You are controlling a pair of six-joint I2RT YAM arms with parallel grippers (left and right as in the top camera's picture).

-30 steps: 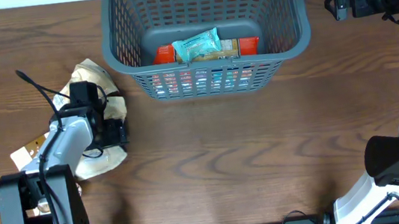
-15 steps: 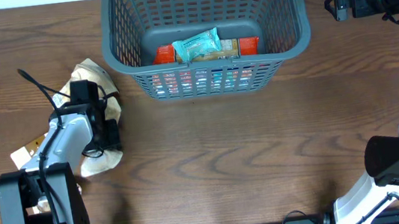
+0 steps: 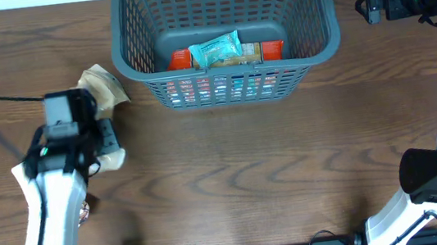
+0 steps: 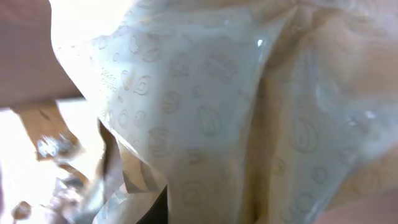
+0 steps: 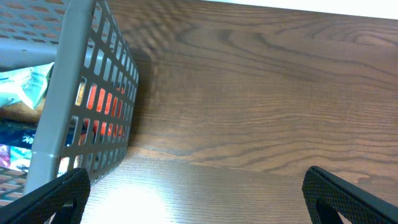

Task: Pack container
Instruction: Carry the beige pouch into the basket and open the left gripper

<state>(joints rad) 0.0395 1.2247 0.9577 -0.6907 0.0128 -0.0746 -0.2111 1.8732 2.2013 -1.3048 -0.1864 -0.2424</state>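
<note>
The container [image 3: 227, 87], a large dark grey slotted basket, stands at the back centre, and its wall shows in the right wrist view [image 5: 81, 93]. Inside it lie a teal packet [image 3: 216, 48] and red-orange packets [image 3: 273, 49]. To its left, my left gripper [image 3: 110, 137] is shut on a cream, patterned snack packet [image 3: 101, 80]. That packet [image 4: 205, 112] fills the left wrist view and hides the fingers. My right gripper [image 5: 199, 199] is open and empty over bare wood just right of the container, seen in the overhead view at the far right [image 3: 363, 3].
A small tan packet [image 3: 21, 170] pokes out beside the left arm near the table's left edge. Another small item [image 3: 85, 209] shows partly under the same arm. Brown wooden tabletop [image 3: 248, 168] stretches in front of the container.
My left gripper went from open to shut on the cream packet. The left arm then rose and swung, drawing the packet up with it. The right arm stayed still.
</note>
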